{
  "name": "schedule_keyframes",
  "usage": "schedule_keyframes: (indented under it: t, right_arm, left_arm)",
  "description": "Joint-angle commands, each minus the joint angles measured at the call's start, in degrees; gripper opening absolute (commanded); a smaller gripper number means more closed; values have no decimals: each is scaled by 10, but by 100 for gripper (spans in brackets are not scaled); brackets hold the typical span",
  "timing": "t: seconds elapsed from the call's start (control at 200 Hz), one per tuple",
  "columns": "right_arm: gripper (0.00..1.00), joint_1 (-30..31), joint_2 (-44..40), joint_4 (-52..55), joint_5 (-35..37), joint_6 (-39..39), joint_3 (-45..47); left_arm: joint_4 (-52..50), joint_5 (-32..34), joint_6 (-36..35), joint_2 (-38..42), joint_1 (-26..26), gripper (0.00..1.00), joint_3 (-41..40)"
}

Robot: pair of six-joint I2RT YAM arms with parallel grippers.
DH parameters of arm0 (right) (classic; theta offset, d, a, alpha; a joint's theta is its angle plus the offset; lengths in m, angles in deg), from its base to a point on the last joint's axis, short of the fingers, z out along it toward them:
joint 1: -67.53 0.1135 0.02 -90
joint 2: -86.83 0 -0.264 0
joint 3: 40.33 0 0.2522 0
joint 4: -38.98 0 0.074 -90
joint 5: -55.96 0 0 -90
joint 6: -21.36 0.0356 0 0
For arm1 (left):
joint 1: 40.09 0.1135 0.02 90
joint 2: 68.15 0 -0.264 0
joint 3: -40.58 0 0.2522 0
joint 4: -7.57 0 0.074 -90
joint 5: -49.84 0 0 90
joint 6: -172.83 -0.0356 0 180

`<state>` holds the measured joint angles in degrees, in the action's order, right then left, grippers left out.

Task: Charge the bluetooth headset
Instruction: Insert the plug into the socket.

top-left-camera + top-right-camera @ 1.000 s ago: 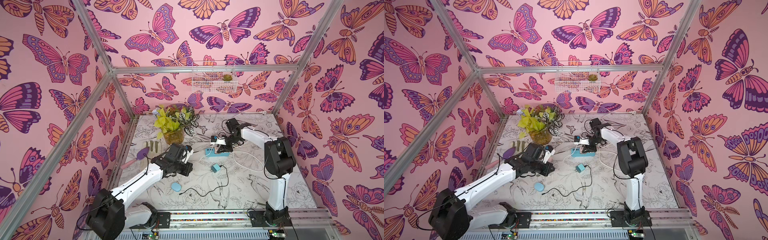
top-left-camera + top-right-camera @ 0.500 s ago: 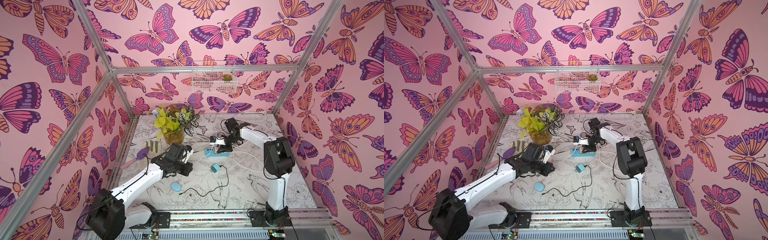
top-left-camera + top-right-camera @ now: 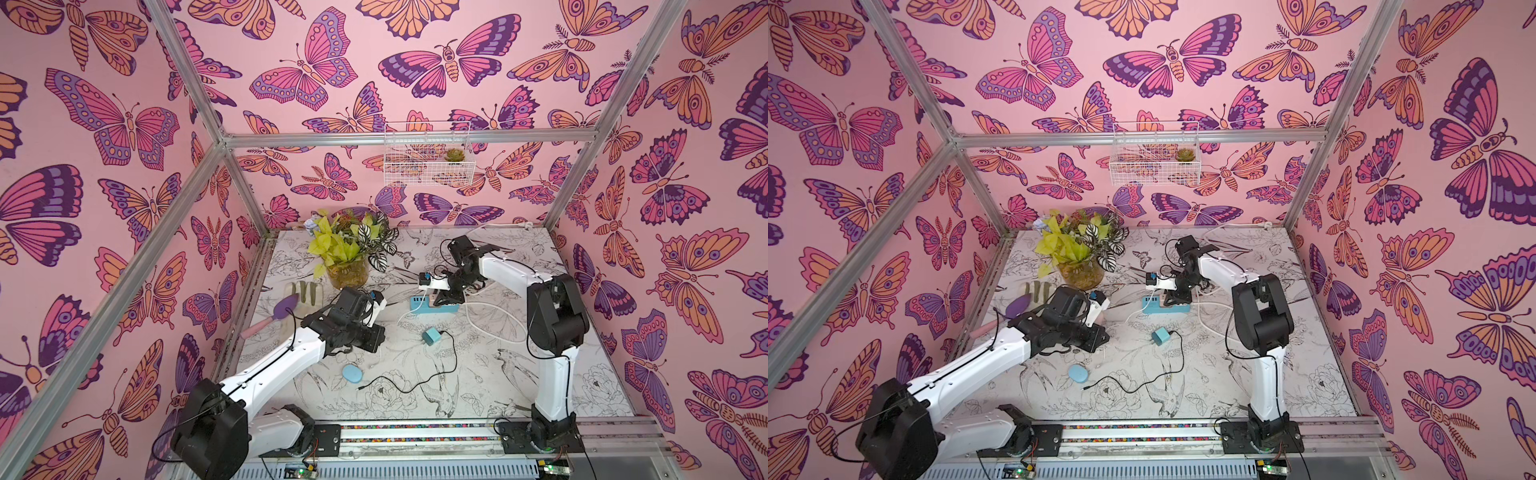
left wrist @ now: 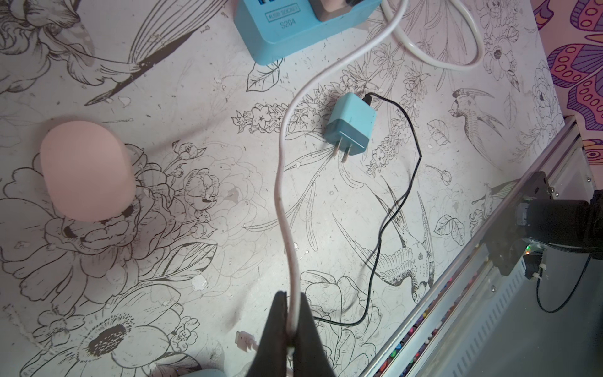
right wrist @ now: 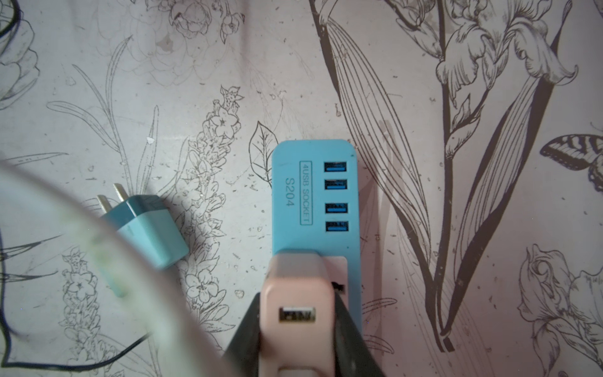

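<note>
Both top views set high above the front rail (image 3: pixel 415 428), tilted down and inward, far enough back to take in the whole table (image 3: pixel 540 374) up to the back wall (image 3: pixel 332 187); near-identical framing, slight sideways offset. Left wrist view low and close over the table, slanted across toward the blue power strip (image 4: pixel 293 36) and blue charger (image 4: pixel 350 124), front rail along one edge. Right wrist view closer still, almost straight down. Shared across all four: blue power strip, blue charger
</note>
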<state>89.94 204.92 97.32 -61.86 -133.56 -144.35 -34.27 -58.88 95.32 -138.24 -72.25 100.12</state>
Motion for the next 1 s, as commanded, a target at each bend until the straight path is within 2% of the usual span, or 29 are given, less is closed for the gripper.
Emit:
schedule_keyframes:
  t: [0.0,0.155,0.286,0.371,0.581,0.727,0.867,0.992]
  right_arm:
    - [20,14,24,5,36,25,10]
    - [36,12,-4,-20,9,44,15]
    - [42,11,-21,-37,-3,64,17]
    - [49,7,-35,-48,-10,74,23]
    - [54,-8,-81,-87,-13,115,45]
    - [54,-14,-117,-111,40,142,76]
    - [53,-21,-185,-206,85,239,152]
    - [49,-18,-267,-278,108,359,212]
  left_arm:
    - [5,-10,2,3,4,0,-7]
    - [5,-14,1,-4,5,0,-3]
    - [5,-17,1,-7,5,0,-3]
    - [4,-18,1,-6,4,0,-4]
    - [4,-18,2,-9,5,0,-3]
    - [5,-20,6,-15,5,0,1]
    - [6,-25,16,-22,4,0,16]
    - [16,-33,26,-22,4,0,35]
